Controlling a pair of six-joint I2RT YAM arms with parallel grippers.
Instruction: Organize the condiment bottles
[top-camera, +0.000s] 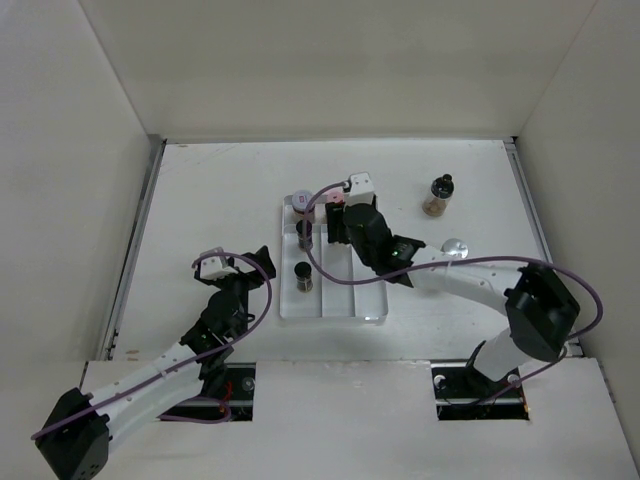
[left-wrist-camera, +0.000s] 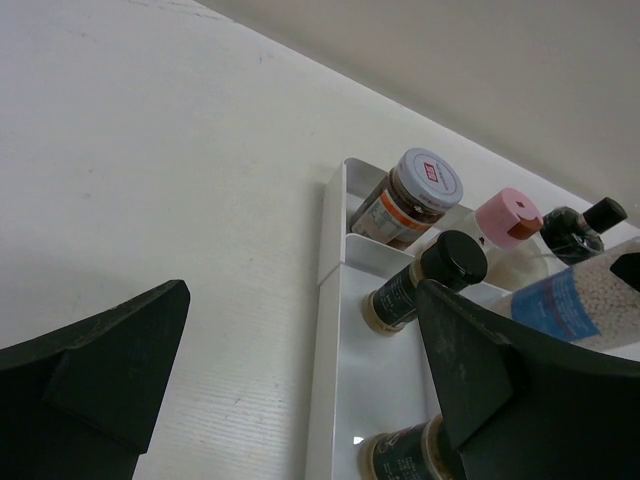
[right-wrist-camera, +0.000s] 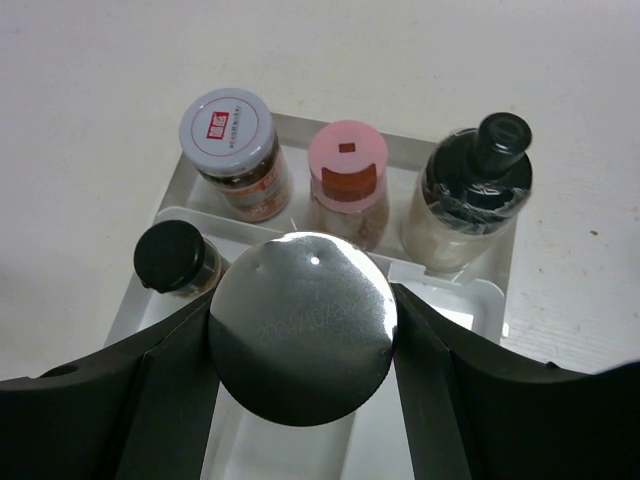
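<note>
My right gripper is shut on a silver-lidded bottle and holds it over the middle lane of the clear tray. In the tray's far row stand a white-lidded jar, a pink-capped shaker and a clear bottle with a black knob cap. A dark black-lidded jar stands in the left lane, and a second one stands nearer. Another knob-capped bottle stands on the table at the back right. My left gripper is open and empty, left of the tray.
A silver lid shows on the table beside my right arm. White walls close in the table on the left, back and right. In the left wrist view the tray's left wall lies between my open fingers.
</note>
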